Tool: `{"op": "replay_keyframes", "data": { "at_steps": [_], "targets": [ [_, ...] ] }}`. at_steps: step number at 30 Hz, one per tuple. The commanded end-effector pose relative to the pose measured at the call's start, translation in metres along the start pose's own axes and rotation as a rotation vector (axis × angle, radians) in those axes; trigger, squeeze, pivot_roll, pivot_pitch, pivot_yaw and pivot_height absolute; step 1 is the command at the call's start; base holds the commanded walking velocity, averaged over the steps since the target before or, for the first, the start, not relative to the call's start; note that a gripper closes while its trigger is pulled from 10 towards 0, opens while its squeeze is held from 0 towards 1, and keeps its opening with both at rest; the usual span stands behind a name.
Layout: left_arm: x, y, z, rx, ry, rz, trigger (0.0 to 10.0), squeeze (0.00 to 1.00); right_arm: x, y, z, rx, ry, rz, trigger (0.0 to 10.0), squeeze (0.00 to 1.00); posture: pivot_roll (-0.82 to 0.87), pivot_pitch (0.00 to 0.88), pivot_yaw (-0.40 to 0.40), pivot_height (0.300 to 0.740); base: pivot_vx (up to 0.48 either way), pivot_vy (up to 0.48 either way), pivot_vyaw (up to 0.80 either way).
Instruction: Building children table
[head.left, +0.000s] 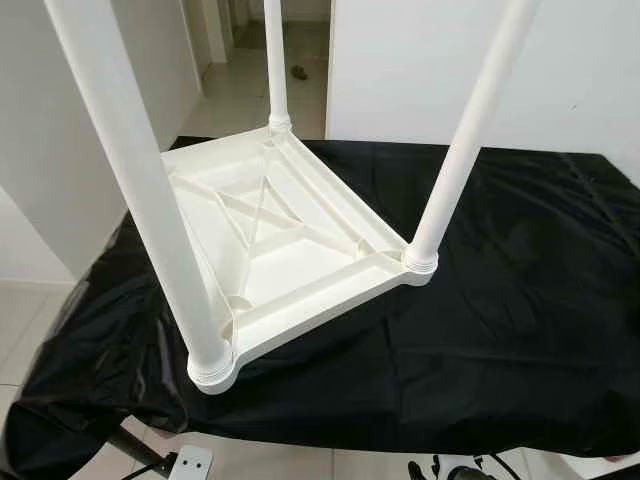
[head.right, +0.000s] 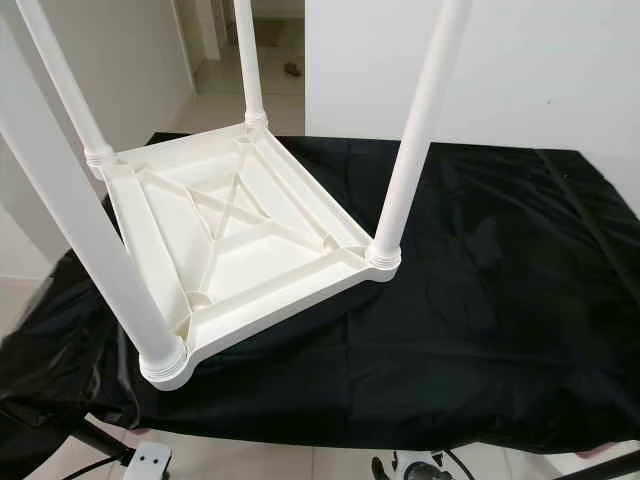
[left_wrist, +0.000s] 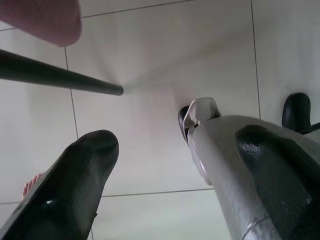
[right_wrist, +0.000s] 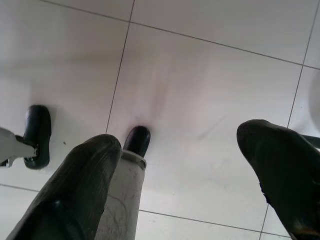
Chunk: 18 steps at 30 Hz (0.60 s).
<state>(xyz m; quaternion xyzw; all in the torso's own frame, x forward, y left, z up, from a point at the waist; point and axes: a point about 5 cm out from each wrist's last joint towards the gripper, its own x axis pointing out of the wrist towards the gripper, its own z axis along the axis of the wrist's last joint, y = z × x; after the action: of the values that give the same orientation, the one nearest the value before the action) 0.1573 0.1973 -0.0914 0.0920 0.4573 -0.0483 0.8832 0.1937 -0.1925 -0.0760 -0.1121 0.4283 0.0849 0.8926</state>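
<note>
**Kids' table upside down w/ legs fitted — both arms down, check seating next**

While both arms hang low over the tiled floor (right_wrist: 200, 75), nothing is gripped: the left gripper (left_wrist: 170, 165) has its fingers spread w/ only floor between them, and the right gripper (right_wrist: 175, 170) is likewise spread and empty, pointing down at the tiles.

Landmark = the white tabletop (head.right: 240, 230), lying underside-up on the black cloth (head.left: 500, 300). At its nearest corner a leg (head.right: 75, 230) stands in its socket, collar touching the corner. At the corner to the robot's right of that, another leg (head.left: 470, 140) rises, also seated at the collar. Far side of the tabletop: one leg (head.left: 277, 65) at the far corner, and a fourth leg (head.right: 65, 85) at the far-left corner. So all four look fitted, from what shows.

Judgement: step in hand is prob. confirming each leg is fully home, then flipping. To do it well, raise one gripper to a leg close to its collar, not high up, since leverage up top could tip the tabletop or drag the cloth. Steady the tabletop rim w/ the other gripper. Twist or press along the leg's axis, no sideways push. Nearest corner rests on the cloth, inside its near edge.
</note>
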Motion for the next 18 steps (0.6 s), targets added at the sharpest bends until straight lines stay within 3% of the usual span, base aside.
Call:
{"op": "replay_keyframes", "data": {
  "at_steps": [1,8,18],
  "targets": [
    [-0.001,-0.009,-0.009,-0.037,0.036,-0.015,10.0,0.00,0.000,-0.001,-0.001,-0.032,0.010,0.016,10.0,0.00,0.11,0.000,-0.097,0.740,0.000,0.000,0.00],
    [-0.001,-0.012,-0.009,-0.062,0.031,-0.016,10.0,0.00,-0.002,-0.007,-0.004,-0.092,0.026,0.037,10.0,0.00,0.10,0.000,-0.133,0.740,0.000,0.000,0.00],
    [-0.001,-0.011,-0.009,-0.063,0.035,-0.014,10.0,0.00,-0.005,-0.004,-0.014,-0.104,0.050,0.060,10.0,0.00,0.09,0.000,-0.125,0.740,0.000,0.000,0.00]
  ]
}}
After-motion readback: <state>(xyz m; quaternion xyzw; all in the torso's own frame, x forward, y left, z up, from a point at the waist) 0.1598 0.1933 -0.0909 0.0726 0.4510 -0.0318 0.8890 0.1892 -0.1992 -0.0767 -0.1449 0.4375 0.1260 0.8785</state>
